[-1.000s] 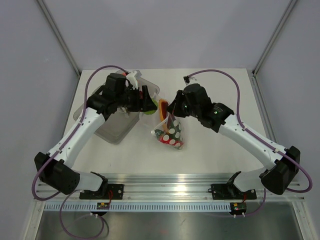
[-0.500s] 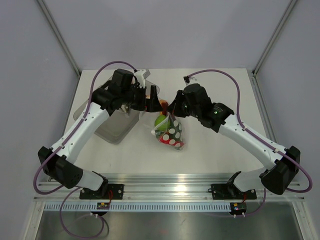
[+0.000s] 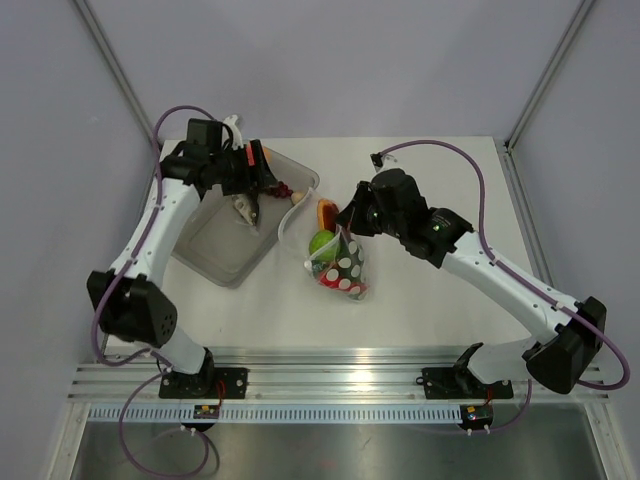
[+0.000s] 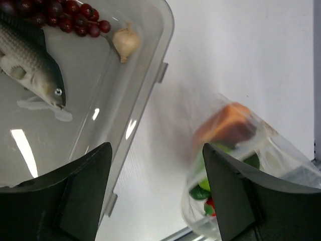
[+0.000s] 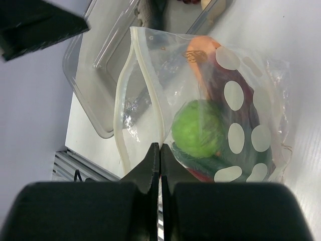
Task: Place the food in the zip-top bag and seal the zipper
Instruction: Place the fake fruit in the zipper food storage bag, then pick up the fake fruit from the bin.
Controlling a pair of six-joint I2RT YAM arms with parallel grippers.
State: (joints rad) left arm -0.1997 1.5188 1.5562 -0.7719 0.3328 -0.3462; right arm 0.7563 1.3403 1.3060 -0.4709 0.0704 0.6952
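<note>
Now the wide, empty left claw (image 4: 156, 160) should be dropping straight onto the eleven o'clock grapes (image 4: 65, 17), the right claw (image 5: 160, 150) pinching the zip-top bag (image 5: 241, 100) open.

Fig.: clearance. A bare lane of surface (image 3: 285, 275) runs btw. tray (image 3: 215, 255) and zip-top bag (image 3: 350, 270), narrowing at the far end where the tray corner nears the bag. The right tool (image 5: 160, 150) is pinched on the zipper (image 5: 122, 115) edge, and its arm bars access from the right. Bag mouth gapes on the left; lime (image 5: 198, 128) sits just inside. The left tool (image 4: 156, 155), jaws apart, hangs above the tray rim. Fish (image 4: 30, 60), grapes (image 4: 65, 17) & garlic (image 4: 125, 42) crowd that end.
</note>
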